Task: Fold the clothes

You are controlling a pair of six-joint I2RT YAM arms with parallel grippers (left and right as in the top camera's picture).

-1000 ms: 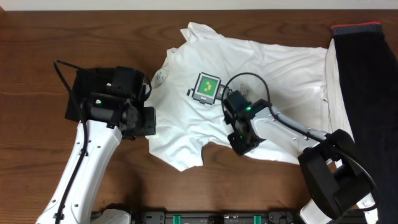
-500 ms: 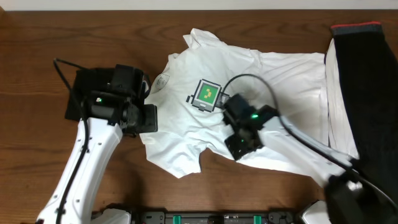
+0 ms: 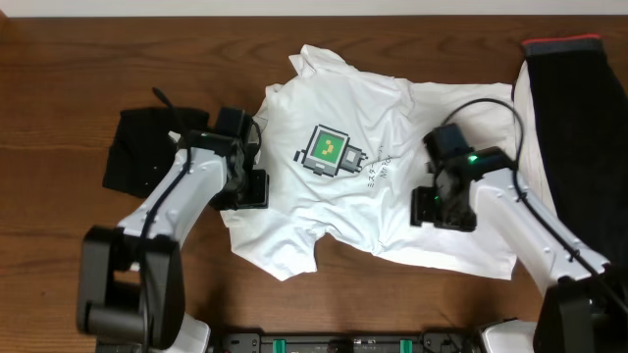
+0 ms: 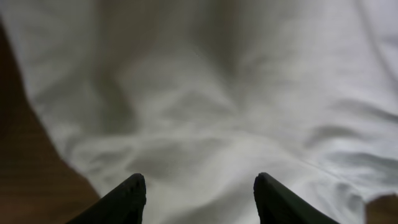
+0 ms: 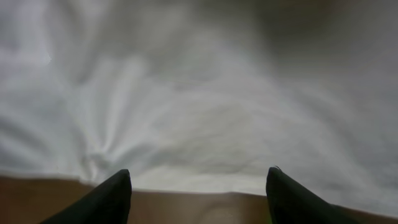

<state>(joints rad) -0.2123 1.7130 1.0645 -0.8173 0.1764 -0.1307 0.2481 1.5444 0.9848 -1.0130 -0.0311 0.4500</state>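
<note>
A white T-shirt (image 3: 392, 127) with a green-and-black square logo (image 3: 329, 150) and dark lettering lies rumpled across the middle of the table. My left gripper (image 3: 253, 186) is at the shirt's left edge; in the left wrist view it (image 4: 199, 186) stands open over white cloth (image 4: 205, 112), holding nothing. My right gripper (image 3: 437, 208) is over the shirt's right part. In the right wrist view it (image 5: 199, 180) is open too, with the white cloth's (image 5: 199, 112) edge just ahead and brown table between the fingertips.
A black garment (image 3: 132, 157) lies at the left under my left arm. At the far right lies a long black garment with a red band (image 3: 579, 127), and a white one (image 3: 525, 137) shows along its left side. Brown wood table (image 3: 59, 226) surrounds them.
My right gripper has opened, let go of the shirt and moved right, away from the logo. The lettering beside the logo now shows. My left gripper has moved right onto the shirt's left edge.
</note>
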